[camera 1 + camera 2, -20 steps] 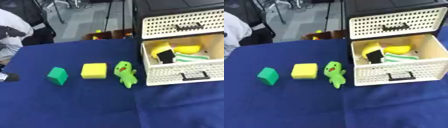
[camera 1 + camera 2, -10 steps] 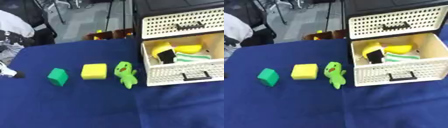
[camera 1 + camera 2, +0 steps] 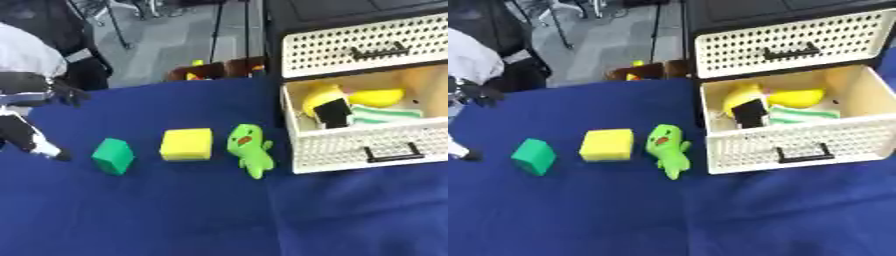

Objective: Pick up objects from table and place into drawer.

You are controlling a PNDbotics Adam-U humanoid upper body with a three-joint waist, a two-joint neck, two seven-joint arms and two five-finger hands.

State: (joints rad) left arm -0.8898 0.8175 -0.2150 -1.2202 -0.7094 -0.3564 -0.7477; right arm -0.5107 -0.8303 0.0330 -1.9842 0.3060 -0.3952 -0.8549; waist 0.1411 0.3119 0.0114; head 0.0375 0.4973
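Reaching from 9 o'clock, left hand holds nothing; finger state unclear. Green block sits nearest, with the drawer at 3 o'clock. Risk: sweeping into yellow block or green toy.

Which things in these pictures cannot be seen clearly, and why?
- Robot's left hand: left eye view, cut off by the left edge and blurred; fingers unreadable.
- Right hand: in no view.
- Yellow objects in the open cream perforated plastic drawer: blurred, partly hidden by the black item in front.
- Upper drawer: closed, contents hidden.
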